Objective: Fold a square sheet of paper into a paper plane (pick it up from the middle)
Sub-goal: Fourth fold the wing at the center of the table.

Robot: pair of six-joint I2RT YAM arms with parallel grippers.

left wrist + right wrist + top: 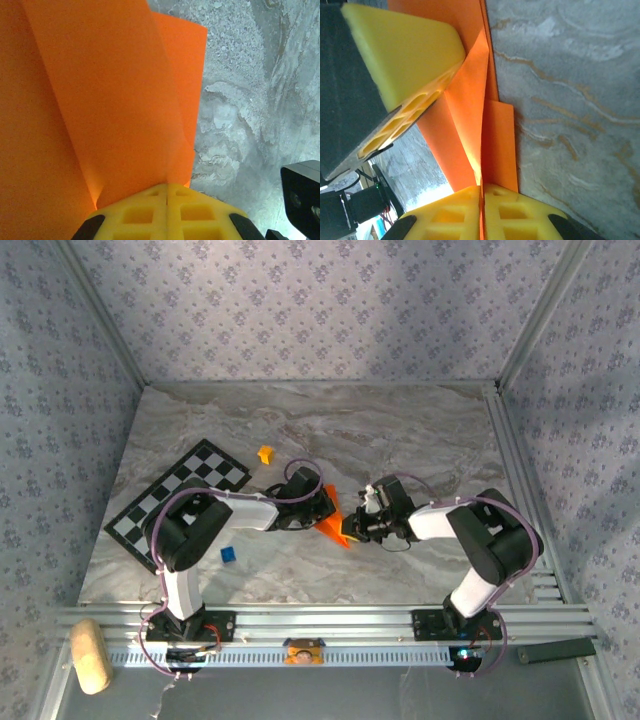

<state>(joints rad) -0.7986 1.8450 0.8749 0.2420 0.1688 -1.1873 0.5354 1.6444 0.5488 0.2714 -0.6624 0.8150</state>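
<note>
The square sheet of paper (333, 527) is bright orange and folded into a creased, pointed shape. It lies on the marble table between my two grippers. My left gripper (320, 510) is shut and presses on the paper's left side. In the left wrist view its yellow fingertips (150, 210) press together with the paper lying beneath them. My right gripper (353, 530) is just opening on the paper's right edge. In the right wrist view a paper layer (470, 110) runs down between its pads (515, 215), and the left gripper's yellow finger (405, 55) presses down on the paper at upper left.
A black-and-white checkered board (180, 502) lies at the left. A small yellow-orange cube (265, 454) sits behind the grippers, and a small blue cube (228, 555) lies by the left arm. A tan block (90, 655) rests off the table at bottom left. Patterned walls enclose the table.
</note>
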